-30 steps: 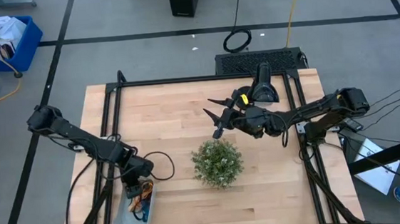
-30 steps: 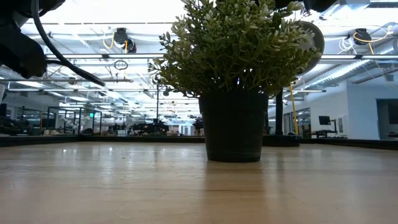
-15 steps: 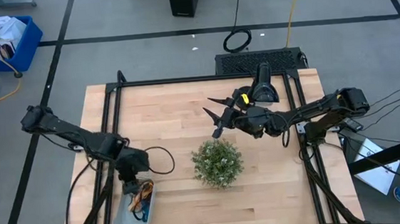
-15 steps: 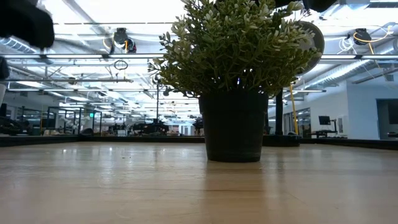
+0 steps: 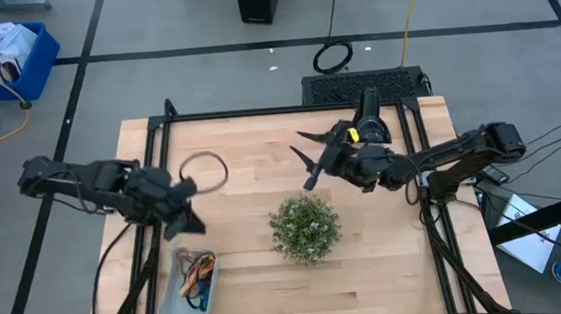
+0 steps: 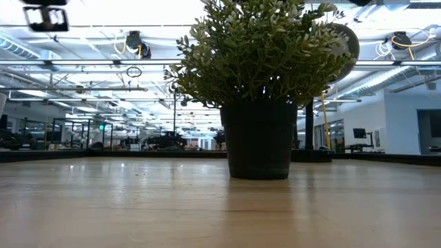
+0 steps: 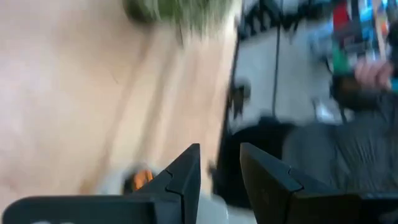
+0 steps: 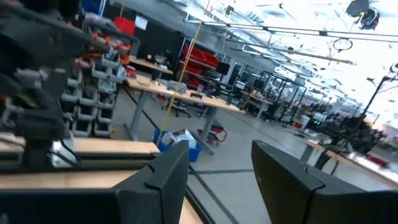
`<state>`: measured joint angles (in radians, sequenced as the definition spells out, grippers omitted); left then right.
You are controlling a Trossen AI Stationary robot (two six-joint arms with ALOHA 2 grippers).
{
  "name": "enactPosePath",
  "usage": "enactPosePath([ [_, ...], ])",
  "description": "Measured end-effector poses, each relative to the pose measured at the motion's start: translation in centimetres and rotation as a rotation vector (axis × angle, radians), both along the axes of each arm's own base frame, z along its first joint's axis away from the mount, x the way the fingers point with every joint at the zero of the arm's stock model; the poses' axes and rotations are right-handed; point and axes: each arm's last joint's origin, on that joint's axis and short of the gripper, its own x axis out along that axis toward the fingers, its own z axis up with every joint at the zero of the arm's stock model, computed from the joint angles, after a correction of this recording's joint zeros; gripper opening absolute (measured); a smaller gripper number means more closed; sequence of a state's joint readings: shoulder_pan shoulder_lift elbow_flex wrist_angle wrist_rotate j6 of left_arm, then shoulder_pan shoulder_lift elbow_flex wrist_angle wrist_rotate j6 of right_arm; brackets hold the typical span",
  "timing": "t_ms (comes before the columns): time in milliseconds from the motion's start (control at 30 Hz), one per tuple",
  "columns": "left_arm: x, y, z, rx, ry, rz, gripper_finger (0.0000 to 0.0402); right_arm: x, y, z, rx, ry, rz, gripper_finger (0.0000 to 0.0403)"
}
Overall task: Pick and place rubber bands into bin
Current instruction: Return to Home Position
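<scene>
High view: left tool (image 5: 190,206), spread and empty, hovers near the bin (image 5: 170,304) holding the rubber bands (image 5: 199,271) (right tool (image 5: 306,163), also spread, waits near the plant (image 5: 306,227)). Likely step: homing; next, fold both arms back.

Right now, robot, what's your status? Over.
Left gripper open, empty, near bin. Right gripper open, by plant. Rubber bands in bin. Nothing blocking.

An open industrial robotics lab: a wooden bench (image 5: 240,150) on grey, tape-lined floor (image 5: 154,82), rows of work tables (image 8: 180,93), red storage racks (image 8: 202,62), bright overhead lights (image 6: 103,21).
</scene>
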<state>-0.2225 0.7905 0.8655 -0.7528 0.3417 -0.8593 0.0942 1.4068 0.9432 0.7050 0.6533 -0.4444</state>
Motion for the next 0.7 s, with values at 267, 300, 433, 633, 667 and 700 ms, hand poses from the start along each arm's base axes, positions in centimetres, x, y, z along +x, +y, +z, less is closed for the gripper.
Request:
enactPosePath([
  [267, 0.2, 2.6, 4.4, 0.310, -0.279, 0.217, 0.0120, -3.0, 0.2, 2.2, 0.105, -0.003, 0.032, 0.0169],
  [300, 0.2, 2.8, 4.9, 0.355, -0.321, 0.222, 0.0120, -3.5, 0.2, 2.4, 0.115, 0.006, 0.035, 0.0169],
  [433, -0.1, 3.8, 7.1, 0.522, -0.431, 0.253, 0.0120, -5.3, 0.0, 3.3, 0.182, 0.003, 0.046, 0.0169],
  [633, -0.6, 5.3, 8.2, 0.692, -0.429, 0.283, 0.0120, -8.4, -0.3, 4.2, 0.258, 0.044, 0.063, 0.0169],
  [667, -0.9, 5.5, 8.3, 0.725, -0.421, 0.288, 0.0120, -9.0, -0.4, 4.3, 0.278, 0.048, 0.065, 0.0169],
  [700, -1.2, 5.7, 8.3, 0.760, -0.408, 0.302, 0.0120, -9.6, -0.4, 4.3, 0.299, 0.061, 0.079, 0.0169],
])
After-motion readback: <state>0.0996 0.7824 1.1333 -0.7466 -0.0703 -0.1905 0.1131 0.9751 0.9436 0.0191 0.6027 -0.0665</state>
